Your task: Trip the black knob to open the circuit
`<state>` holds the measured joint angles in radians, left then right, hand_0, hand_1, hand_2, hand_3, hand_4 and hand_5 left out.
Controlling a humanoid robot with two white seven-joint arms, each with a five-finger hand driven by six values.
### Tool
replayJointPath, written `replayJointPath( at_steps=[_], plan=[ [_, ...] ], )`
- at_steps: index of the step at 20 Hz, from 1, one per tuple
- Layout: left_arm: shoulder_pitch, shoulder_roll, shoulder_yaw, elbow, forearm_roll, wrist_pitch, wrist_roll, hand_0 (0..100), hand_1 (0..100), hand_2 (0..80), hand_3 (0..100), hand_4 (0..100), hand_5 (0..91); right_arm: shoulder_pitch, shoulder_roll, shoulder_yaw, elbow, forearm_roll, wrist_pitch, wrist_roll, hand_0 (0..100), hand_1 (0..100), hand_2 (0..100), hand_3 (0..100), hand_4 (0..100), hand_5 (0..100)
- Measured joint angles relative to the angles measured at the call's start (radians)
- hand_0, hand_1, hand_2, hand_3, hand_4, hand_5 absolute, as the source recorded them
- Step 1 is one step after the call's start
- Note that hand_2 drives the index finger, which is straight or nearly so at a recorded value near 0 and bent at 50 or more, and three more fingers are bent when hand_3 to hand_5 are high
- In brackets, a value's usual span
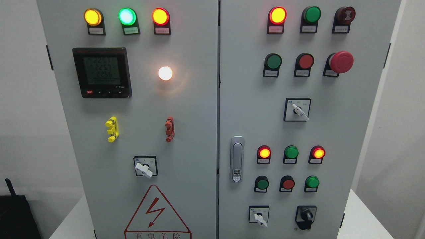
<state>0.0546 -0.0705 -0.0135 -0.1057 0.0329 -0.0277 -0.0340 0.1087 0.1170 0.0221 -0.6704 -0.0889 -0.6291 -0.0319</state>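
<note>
Head view first and only: we spot the black knob [306,215] low on the right door of the cabinet [186,99]. We judge it a stiff, rigid rotary switch, best pinched across its raised bar. A white selector [261,219] sits near on its left, green lamp [312,182] above. Neither hand shows, so finger state we cannot tell.

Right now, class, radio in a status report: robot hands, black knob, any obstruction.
Neither robot hand in view. Black knob untouched, lower right of the right cabinet door. Nothing blocking it.
</note>
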Motion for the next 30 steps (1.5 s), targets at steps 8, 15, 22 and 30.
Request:
replayJointPath(
  at_steps=[8, 15, 22, 30],
  plan=[
    [0.0, 0.0, 0.0, 0.0, 0.0, 0.0, 0.0, 12, 39, 0.0, 0, 0, 0.0, 0.0, 0.001, -0.002, -0.151, 0.0, -0.001, -0.014, 71, 79, 0, 88, 75, 65],
    [0.0, 0.0, 0.0, 0.0, 0.0, 0.0, 0.0, 12, 39, 0.0, 0, 0, 0.0, 0.011, 0.003, 0.0, -0.283, 0.0, -0.018, -0.018, 84, 82, 0, 91, 78, 70],
    [0.0, 0.0, 0.0, 0.0, 0.0, 0.0, 0.0, 12, 39, 0.0, 0, 0, 0.0, 0.051, 0.003, 0.006, -0.428, 0.0, -0.032, -0.018, 98, 84, 0, 98, 86, 82],
    [0.0, 0.0, 0.0, 0.0, 0.0, 0.0, 0.0, 12, 39, 0.0, 0, 0, 0.0, 0.113, 0.003, 0.047, -0.619, 0.002, -0.033, -0.022, 100, 86, 0, 100, 89, 83]
  ],
)
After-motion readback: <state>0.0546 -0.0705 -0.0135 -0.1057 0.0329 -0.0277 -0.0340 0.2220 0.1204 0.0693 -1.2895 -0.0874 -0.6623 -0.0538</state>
